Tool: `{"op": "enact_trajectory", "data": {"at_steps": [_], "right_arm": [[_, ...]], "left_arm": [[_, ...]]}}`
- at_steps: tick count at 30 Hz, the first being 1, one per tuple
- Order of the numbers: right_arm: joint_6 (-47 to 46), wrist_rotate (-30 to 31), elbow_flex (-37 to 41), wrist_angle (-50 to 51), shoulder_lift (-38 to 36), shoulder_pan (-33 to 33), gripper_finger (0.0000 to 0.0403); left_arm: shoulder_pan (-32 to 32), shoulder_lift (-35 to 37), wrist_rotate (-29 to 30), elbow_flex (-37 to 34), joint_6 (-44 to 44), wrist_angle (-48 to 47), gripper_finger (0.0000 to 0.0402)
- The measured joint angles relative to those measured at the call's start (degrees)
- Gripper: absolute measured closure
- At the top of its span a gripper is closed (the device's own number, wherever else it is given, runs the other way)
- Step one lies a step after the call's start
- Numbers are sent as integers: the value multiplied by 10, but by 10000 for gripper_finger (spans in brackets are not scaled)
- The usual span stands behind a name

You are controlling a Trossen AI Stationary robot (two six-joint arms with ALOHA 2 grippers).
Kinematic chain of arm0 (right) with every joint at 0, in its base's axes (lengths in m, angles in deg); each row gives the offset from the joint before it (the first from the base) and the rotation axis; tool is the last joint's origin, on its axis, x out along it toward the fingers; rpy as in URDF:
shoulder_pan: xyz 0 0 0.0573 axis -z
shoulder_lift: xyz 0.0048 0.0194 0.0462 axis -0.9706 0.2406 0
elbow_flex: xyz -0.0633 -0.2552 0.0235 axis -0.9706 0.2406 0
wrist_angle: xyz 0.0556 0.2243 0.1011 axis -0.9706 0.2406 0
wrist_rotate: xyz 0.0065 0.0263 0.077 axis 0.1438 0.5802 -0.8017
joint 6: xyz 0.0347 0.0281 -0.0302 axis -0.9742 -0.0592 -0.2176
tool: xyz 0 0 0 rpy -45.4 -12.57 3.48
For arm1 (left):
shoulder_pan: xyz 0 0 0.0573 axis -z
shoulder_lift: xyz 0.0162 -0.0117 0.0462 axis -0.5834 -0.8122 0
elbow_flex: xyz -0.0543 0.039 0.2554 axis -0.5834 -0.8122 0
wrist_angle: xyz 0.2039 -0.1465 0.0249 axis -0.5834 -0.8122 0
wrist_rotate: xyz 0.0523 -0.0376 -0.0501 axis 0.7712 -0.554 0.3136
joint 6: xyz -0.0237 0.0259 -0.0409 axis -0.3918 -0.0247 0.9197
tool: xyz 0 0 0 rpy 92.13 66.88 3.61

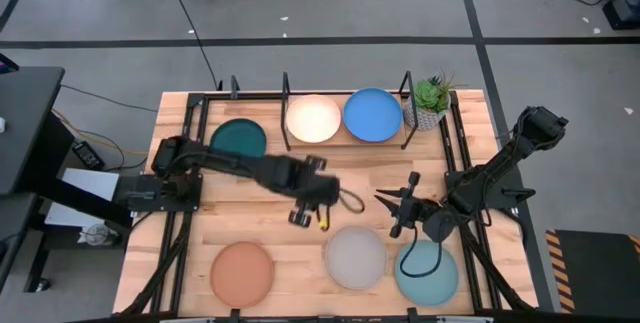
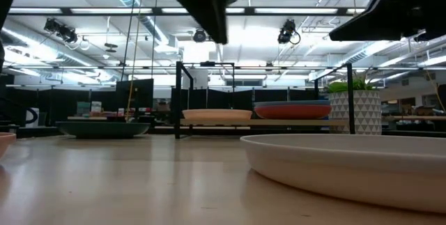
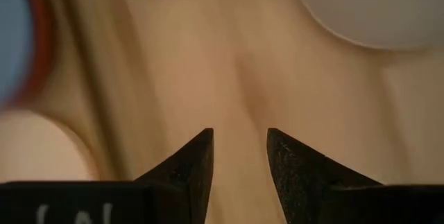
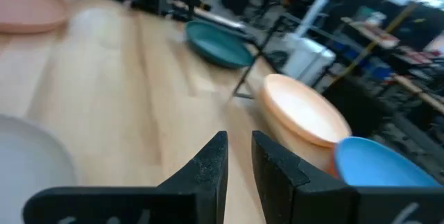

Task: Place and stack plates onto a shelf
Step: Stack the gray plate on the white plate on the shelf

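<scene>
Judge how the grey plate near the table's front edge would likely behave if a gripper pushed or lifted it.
The grey plate looks rigid and shallow, so it would probably slide flat across the wooden table rather than tip or roll. Its low rim offers little to pinch; a matte surface may help grip.

Plates are seen in cream [image 1: 312, 118], blue [image 1: 373, 113] (over orange), dark teal [image 1: 238, 138], terracotta [image 1: 242, 271], grey [image 1: 355, 257] and light aqua [image 1: 428, 272].

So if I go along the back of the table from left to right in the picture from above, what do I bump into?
Dark teal plate → cream plate → blue plate → little green plant. The cream and blue plates sit on the black shelf.
</scene>
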Motion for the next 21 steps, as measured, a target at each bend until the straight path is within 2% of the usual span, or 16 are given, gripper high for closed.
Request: {"op": "enact_trajectory", "data": {"at_steps": [3, 7, 13, 18, 21], "right_arm": [[6, -57, 0, 0, 0, 17, 331], [19, -121, 0, 0, 0, 45, 331], [101, -163, 0, -65, 0, 88, 331], [82, -329, -14, -49, 1, 137, 331], [22, -374, -28, 12, 6, 156, 331]], "left_arm": [[42, 1, 11, -13, 56, -8, 260], [96, 2, 62, -78, 93, 13, 260], [146, 15, 137, -177, 167, 51, 260], [168, 71, 176, -276, 195, 141, 260], [170, 109, 179, -339, 193, 210, 260]]}}
